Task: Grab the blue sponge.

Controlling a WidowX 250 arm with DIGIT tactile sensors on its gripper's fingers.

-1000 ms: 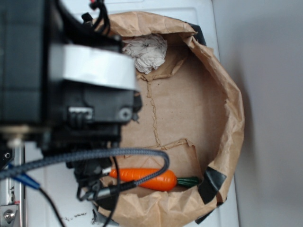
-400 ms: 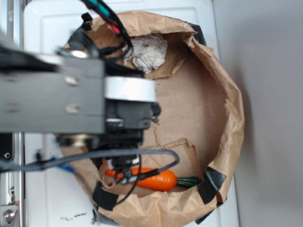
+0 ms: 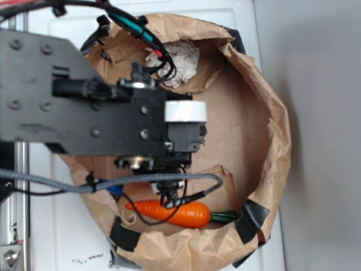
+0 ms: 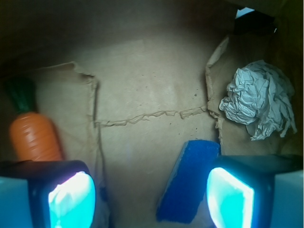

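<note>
We find the gripper point(image 4: 147, 199) spread wide, holding nothing. The blue sponge point(image 4: 190, 180) lies flat on the paper floor point(image 4: 152, 80) between the fingers, seemingly just beside the right pad point(image 4: 228, 199).

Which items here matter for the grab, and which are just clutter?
For the job:
- blue sponge, lying between the open fingers
- end effector, open above it

Just lying about:
- toy carrot
- crumpled paper wad
- brown paper liner under everything
</note>
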